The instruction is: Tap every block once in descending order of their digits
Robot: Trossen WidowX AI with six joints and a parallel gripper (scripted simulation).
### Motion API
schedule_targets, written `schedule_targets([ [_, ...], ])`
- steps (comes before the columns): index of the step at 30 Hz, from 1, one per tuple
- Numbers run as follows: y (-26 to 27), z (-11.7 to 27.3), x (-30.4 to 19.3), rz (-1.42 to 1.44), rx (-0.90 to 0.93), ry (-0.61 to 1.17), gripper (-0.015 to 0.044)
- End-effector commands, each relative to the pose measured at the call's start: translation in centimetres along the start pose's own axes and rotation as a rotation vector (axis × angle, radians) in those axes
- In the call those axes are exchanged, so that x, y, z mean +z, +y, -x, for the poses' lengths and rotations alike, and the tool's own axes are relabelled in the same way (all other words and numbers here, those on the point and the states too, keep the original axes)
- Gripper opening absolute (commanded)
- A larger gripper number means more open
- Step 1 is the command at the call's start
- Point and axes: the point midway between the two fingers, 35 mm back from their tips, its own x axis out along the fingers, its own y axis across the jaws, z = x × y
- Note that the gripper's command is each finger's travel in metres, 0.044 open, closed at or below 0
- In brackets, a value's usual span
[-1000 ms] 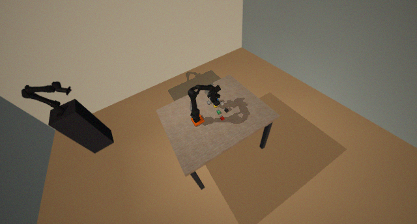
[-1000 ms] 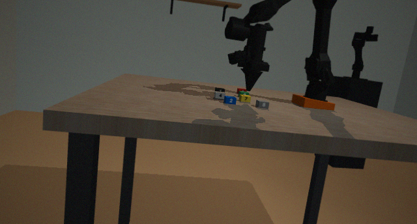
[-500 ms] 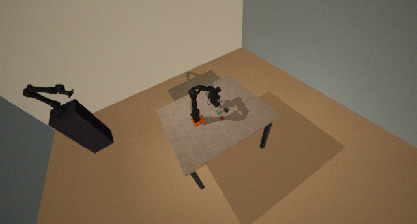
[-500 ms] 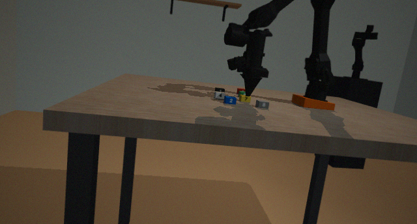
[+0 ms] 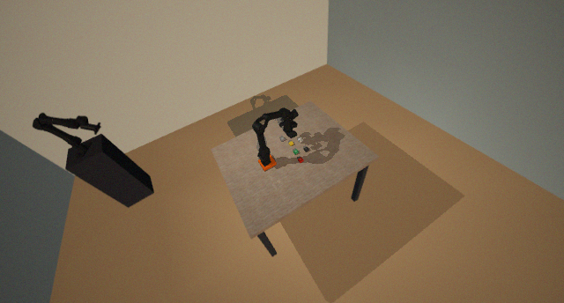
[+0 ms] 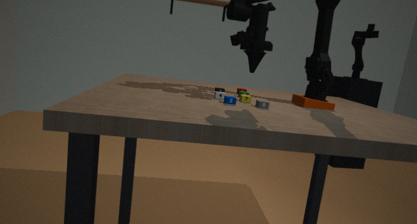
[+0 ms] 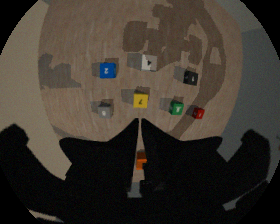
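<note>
My gripper (image 5: 291, 136) (image 6: 251, 71) (image 7: 139, 121) is shut with nothing between its tips, in the air above the blocks. In the wrist view the yellow block 7 (image 5: 291, 144) (image 6: 245, 98) (image 7: 140, 100) lies just beyond the tips. The grey block (image 6: 262, 104) (image 7: 105, 110), its digit unclear, is left of it. The blue block 2 (image 6: 230, 100) (image 7: 108, 70) and white block 4 (image 6: 219, 95) (image 7: 149, 62) are farther off. The black block (image 6: 219, 90) (image 7: 190, 78), green block (image 5: 296, 151) (image 7: 176, 108) and red block (image 5: 300, 160) (image 7: 198, 113) are to the right, digits hard to read.
The blocks stand apart on the wooden table (image 5: 247, 193) (image 6: 98, 103). The arm's orange base (image 5: 267, 164) (image 6: 313, 102) stands beside the group. The arm's shadow falls across part of the table. A second dark arm on a black pedestal (image 5: 110, 171) stands away from the table.
</note>
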Motion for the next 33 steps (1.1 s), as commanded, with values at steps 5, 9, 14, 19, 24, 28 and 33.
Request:
schedule_targets([
  [5,-0.1,2.9,0.6,0.004,0.001,-0.017,0.002],
  [9,-0.8,3.2,4.8,0.001,0.0,-0.022,0.002],
  [14,-1.6,3.0,8.3,0.004,0.0,-0.023,0.002],
  [19,-1.6,-0.3,8.7,0.004,0.0,-0.024,0.002],
  [24,-1.6,-5.0,8.5,0.004,0.0,-0.023,0.002],
  [28,-1.6,-5.2,8.5,0.004,0.0,-0.023,0.002],
  [33,-1.6,-5.9,8.5,0.004,0.0,-0.023,0.002],
])
